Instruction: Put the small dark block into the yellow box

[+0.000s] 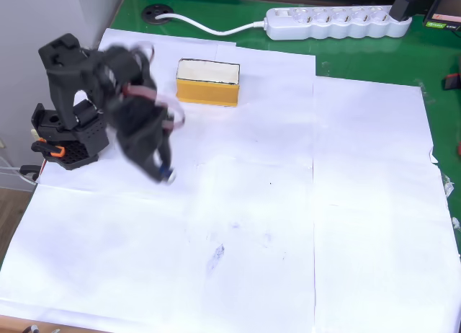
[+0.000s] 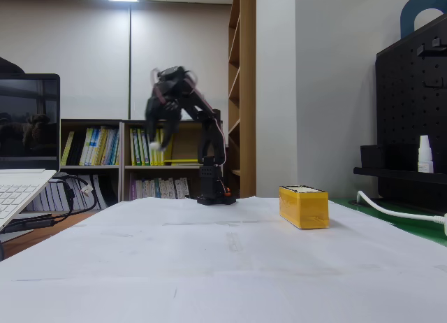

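The yellow box [image 1: 207, 82] stands on the white paper near the back of the table, its cream top facing up; it also appears at the right in the fixed view [image 2: 304, 207]. My gripper [image 1: 166, 173] is blurred by motion and hangs high above the paper, left of and in front of the box in the overhead view. In the fixed view the gripper [image 2: 155, 142] points down, well above the table. A tiny bluish bit, the small dark block [image 1: 170, 176], sits at the fingertips, and its pale end [image 2: 154, 147] pokes out below them. The jaws look shut on it.
The arm's base [image 1: 68, 142] stands at the left edge of the paper. A white power strip [image 1: 335, 21] with its cable lies on the green mat behind the box. A laptop [image 2: 21, 190] sits at the left of the fixed view. White paper [image 1: 288, 239] covers the table.
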